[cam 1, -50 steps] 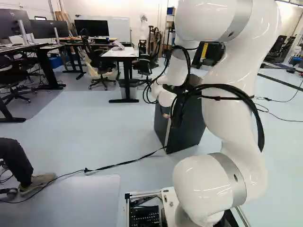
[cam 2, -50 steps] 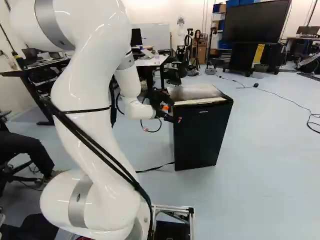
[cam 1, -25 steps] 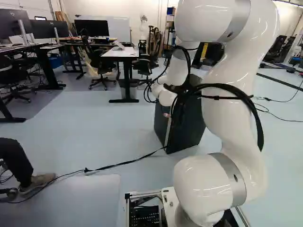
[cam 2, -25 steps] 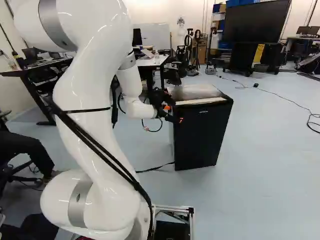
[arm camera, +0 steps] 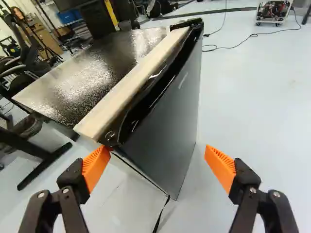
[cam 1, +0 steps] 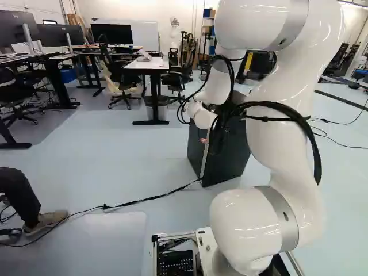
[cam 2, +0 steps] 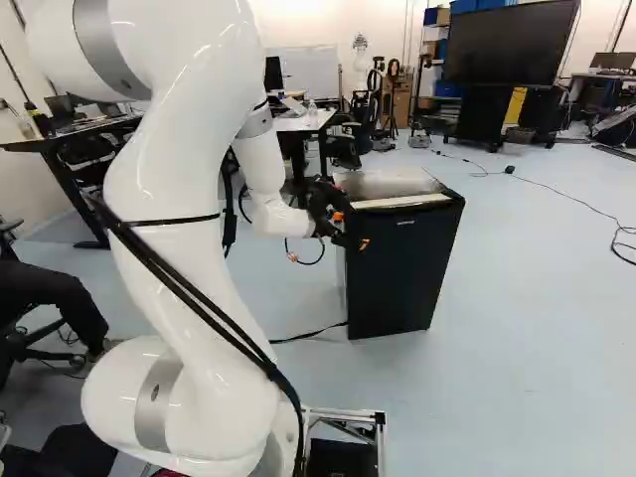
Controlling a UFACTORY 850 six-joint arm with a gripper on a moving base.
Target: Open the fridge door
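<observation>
Floor (cam 2: 537, 298): carries the black fridge (cam 2: 402, 263), upright, ahead of the arm (cam 2: 189, 219). Arm reaches toward the fridge's top front corner, at its left in the right base view. Gripper (cam 2: 351, 231): open, nothing gripped; of 2 orange pads (arm camera: 96, 166), 1 lies at that corner, contact undetermined. Pale strip (arm camera: 136, 80): along the fridge top's front edge.

Bright light leaves white glare on the fridge top (arm camera: 92, 73) and glossy streaks on the arm (cam 1: 282, 132).
</observation>
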